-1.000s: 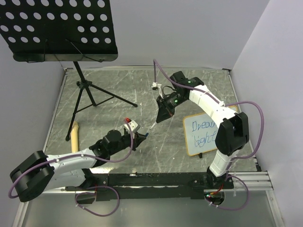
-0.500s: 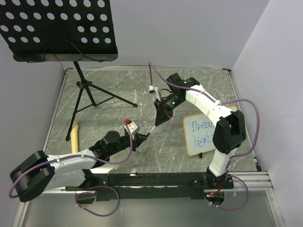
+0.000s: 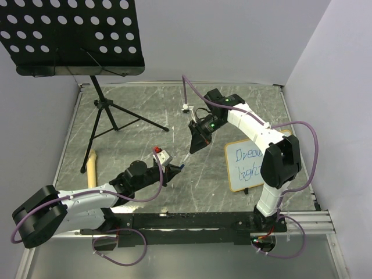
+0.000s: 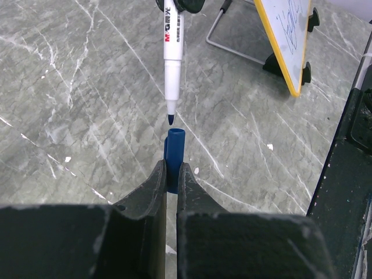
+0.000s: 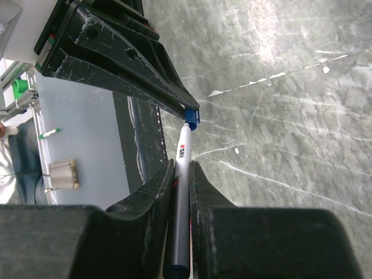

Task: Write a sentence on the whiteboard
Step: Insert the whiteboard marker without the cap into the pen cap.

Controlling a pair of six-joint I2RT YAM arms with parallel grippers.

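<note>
The whiteboard [image 3: 238, 164] stands at the right with the sentence [image 3: 249, 172] on it, so recapping seems in hand: the right gripper [image 5: 182, 171] pinches the marker [image 4: 172, 46], the left gripper [image 4: 172, 168] pinches the cap [image 4: 174, 148], and the tip needs lining up squarely.

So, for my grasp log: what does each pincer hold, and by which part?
Left pincer: blue cap, by its closed end. Right pincer: marker, around its barrel.

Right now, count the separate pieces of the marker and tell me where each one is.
2. The marker body is clamped in the right gripper, tip aimed at the blue cap. That cap is pinched in the left gripper, not yet touching the tip.
</note>
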